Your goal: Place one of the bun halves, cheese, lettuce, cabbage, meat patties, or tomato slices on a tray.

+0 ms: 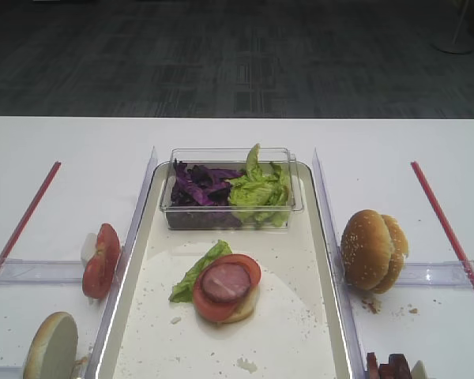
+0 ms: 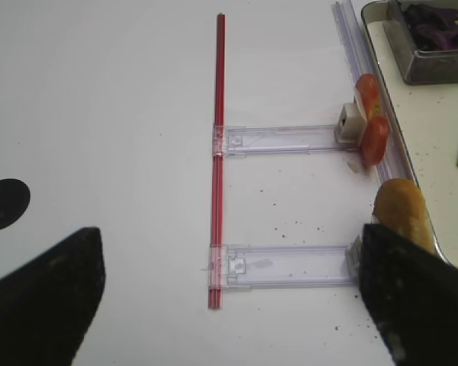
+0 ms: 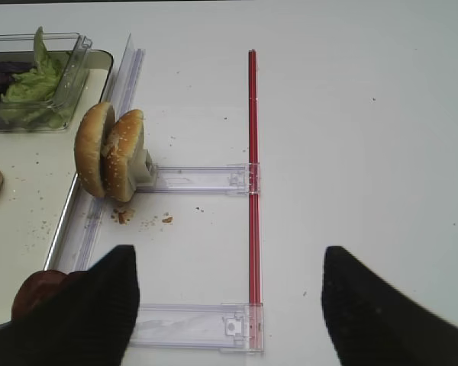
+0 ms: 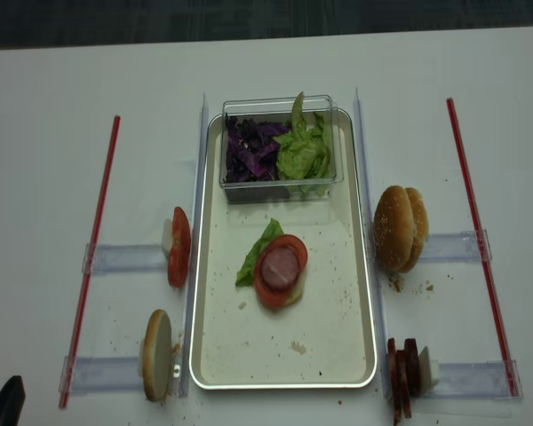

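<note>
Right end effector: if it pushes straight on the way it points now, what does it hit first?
Probably the table top. Between the open fingers of the right end effector lies bare table, crossed low by the red strip and clear rail. The bun halves stand off to the left. Height is unclear.

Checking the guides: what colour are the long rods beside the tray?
Red rods, clearest in the realsense high view.

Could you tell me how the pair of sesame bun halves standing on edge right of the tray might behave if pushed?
The round golden-brown sesame bun halves stand on edge against a small white stop, so they would probably tip or roll. Crumbs beneath suggest soft, crumbly bread.
</note>
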Robot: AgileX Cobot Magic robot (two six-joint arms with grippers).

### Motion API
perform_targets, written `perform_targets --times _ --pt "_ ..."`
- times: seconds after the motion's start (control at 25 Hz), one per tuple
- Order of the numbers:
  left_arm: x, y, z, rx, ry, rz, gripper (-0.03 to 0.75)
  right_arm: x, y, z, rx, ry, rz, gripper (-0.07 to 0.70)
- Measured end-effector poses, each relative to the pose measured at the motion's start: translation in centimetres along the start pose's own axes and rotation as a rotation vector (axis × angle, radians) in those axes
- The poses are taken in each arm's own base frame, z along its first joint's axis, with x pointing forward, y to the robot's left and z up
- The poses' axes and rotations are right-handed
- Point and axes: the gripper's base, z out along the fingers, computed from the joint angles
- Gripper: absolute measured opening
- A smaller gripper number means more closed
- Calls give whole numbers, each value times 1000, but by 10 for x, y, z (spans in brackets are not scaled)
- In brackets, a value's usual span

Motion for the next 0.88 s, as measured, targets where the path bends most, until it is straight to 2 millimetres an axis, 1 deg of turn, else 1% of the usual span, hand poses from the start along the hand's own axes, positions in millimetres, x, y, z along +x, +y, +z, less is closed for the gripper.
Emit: perform_targets --times 0.88 --pt "0 0 0 0 0 0 618 0 0 0 0 0 0 531"
